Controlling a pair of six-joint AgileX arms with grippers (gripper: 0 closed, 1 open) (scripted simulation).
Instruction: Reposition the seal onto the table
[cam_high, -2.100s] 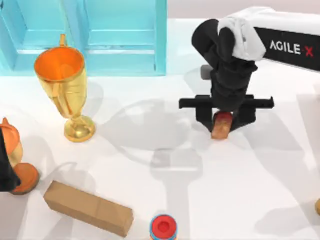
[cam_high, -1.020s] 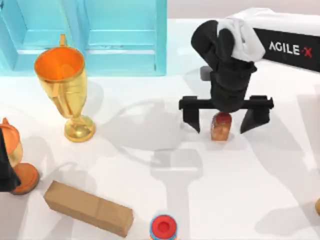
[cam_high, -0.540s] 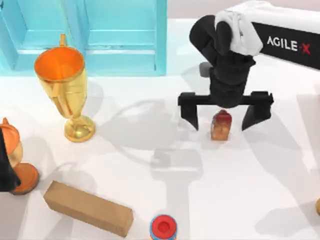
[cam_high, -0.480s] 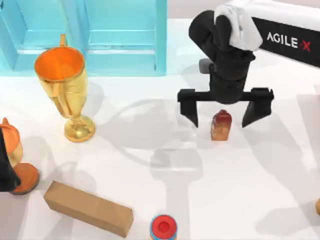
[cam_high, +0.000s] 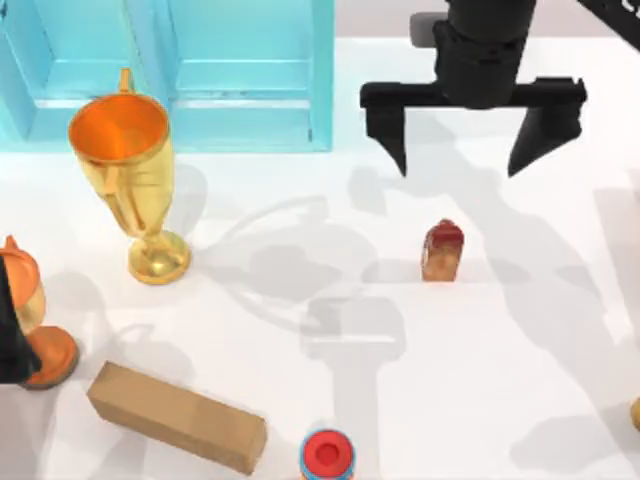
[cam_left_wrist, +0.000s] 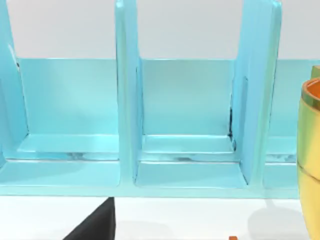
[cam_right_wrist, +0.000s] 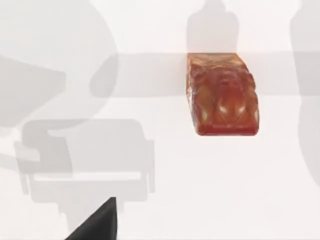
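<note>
The seal (cam_high: 443, 251), a small block with a dark red rounded top and a tan-orange body, stands upright on the white table (cam_high: 520, 360), right of centre. My right gripper (cam_high: 468, 135) hangs open well above and behind it, its two black fingers spread wide and holding nothing. The right wrist view looks down on the seal (cam_right_wrist: 222, 95), alone on the table (cam_right_wrist: 150, 210) with shadows around it. My left arm (cam_high: 8, 340) is parked at the table's left edge.
A light blue cabinet (cam_high: 170, 70) lines the back left. In front of it stands a gold cup (cam_high: 125, 170), with an orange cup (cam_high: 35, 335) at the far left. A brown cardboard block (cam_high: 175, 415) and a red-and-blue cap (cam_high: 328, 455) lie near the front edge.
My right gripper opened and let go of the seal, then rose and drew back toward the rear. The seal stays upright on the table where it was set.
</note>
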